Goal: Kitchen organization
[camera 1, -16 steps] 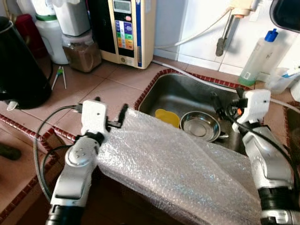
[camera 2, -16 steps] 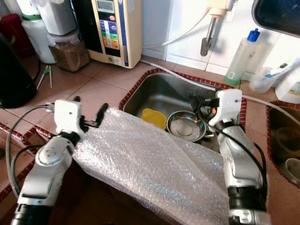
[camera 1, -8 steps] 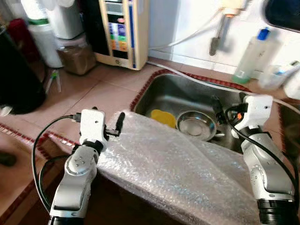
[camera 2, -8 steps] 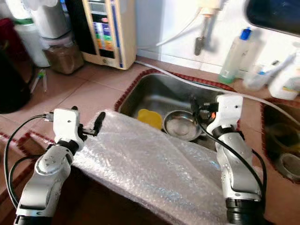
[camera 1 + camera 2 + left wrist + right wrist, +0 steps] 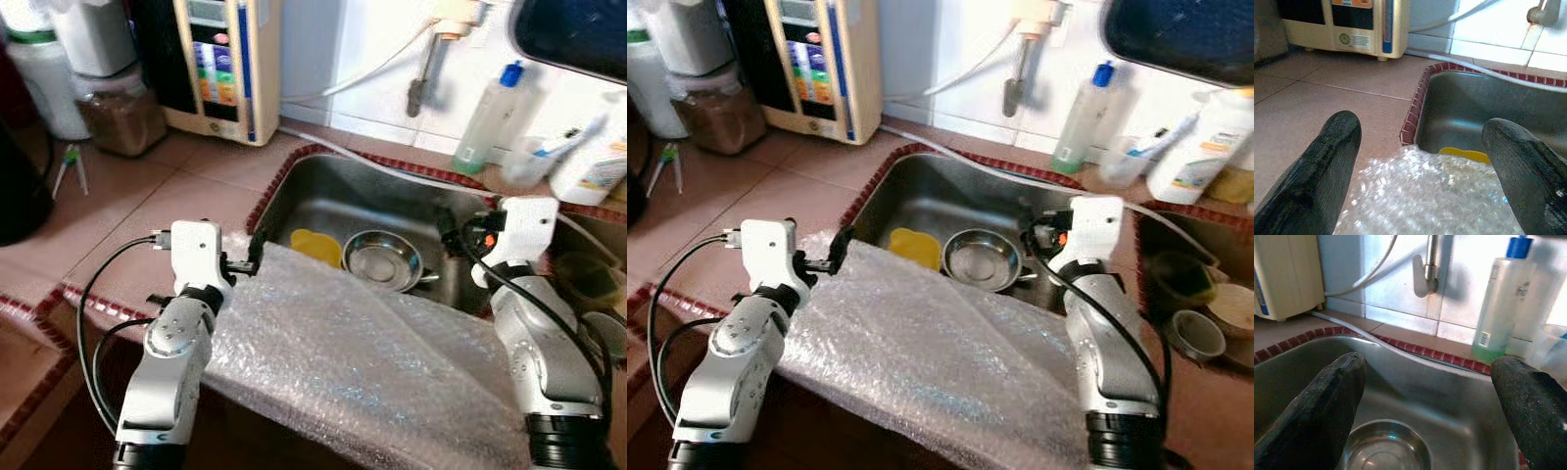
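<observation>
Sink (image 5: 323, 186): bowl (image 5: 382, 260), yellow item (image 5: 315, 245) unsorted | bubble wrap (image 5: 372, 343) across its front | left hand (image 5: 240, 264), right hand (image 5: 454, 237) over it, both released | little done.

Sink (image 5: 392, 201) at center. Bowl (image 5: 382, 260) in sink; lid (image 5: 315, 246) at its 9 o'clock, touching. Bubble wrap (image 5: 362, 352) at 6, draped over sink front edge. Dispenser (image 5: 220, 64) at 10 on counter (image 5: 186, 186), jar (image 5: 118, 117) left of it. Bottle (image 5: 487, 117) at 1 behind sink, faucet (image 5: 426, 73) at 12.
</observation>
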### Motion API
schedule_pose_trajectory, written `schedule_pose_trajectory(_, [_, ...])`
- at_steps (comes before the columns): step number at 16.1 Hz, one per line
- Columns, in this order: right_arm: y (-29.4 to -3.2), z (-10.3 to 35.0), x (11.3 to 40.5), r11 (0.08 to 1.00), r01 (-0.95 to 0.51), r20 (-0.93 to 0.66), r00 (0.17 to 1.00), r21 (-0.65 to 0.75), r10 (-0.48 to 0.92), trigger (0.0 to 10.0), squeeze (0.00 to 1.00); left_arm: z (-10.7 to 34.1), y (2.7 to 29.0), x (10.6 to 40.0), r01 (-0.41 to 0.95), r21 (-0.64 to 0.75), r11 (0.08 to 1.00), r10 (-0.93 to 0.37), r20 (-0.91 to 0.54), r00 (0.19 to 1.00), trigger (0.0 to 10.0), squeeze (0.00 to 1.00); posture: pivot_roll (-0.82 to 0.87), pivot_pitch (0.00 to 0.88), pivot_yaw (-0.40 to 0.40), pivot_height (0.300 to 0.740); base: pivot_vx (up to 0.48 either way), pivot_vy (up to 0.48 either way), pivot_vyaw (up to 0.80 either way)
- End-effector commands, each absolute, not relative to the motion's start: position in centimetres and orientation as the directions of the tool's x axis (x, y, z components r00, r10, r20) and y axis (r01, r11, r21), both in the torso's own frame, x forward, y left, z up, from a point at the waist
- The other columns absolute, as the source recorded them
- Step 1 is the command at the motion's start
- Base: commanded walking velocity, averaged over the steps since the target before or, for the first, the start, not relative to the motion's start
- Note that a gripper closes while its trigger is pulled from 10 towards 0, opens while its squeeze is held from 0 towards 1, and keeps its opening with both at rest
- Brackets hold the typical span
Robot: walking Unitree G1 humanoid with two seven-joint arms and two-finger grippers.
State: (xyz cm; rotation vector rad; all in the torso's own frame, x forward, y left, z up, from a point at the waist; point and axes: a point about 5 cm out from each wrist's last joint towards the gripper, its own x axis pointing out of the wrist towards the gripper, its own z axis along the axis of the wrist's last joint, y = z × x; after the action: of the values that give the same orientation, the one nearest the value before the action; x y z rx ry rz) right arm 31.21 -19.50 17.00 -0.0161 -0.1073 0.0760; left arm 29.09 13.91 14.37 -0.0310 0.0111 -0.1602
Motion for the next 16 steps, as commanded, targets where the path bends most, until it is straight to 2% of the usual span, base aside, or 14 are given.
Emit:
schedule_pose_trajectory(1, [-19.45,16.97,31.10,0.998,-0.061,0.107,0.992,-0.020,0.063,10.0,0.15,14.00,13.58,28.98,0.178,-0.036,0.983,-0.179,-0.039,0.983,10.0,0.00,-0.05,0.048,-0.018,0.740,0.000,0.000,-0.79])
schedule_pose_trajectory(2, [-19.41,16.84,31.18,0.999,-0.052,0.110,0.993,-0.004,0.052,10.0,0.00,13.88,13.48,28.93,0.188,-0.023,0.982,-0.189,-0.053,0.981,10.0,0.00,-0.04,0.054,-0.010,0.740,0.000,0.000,-0.77])
schedule_pose_trajectory(9, [-18.65,16.34,31.14,0.999,-0.054,0.097,0.994,0.008,0.053,10.0,0.00,13.62,12.72,28.76,0.246,-0.023,0.969,-0.247,-0.086,0.965,10.0,0.00,-0.04,0.065,-0.008,0.740,0.000,0.000,-0.08])
schedule_pose_trajectory(16, [-18.82,16.47,31.44,0.999,-0.042,0.091,0.995,0.025,0.040,10.0,0.00,13.41,12.63,28.91,0.234,-0.014,0.972,-0.234,-0.116,0.965,10.0,0.00,-0.04,0.067,-0.018,0.740,0.000,0.000,0.00])
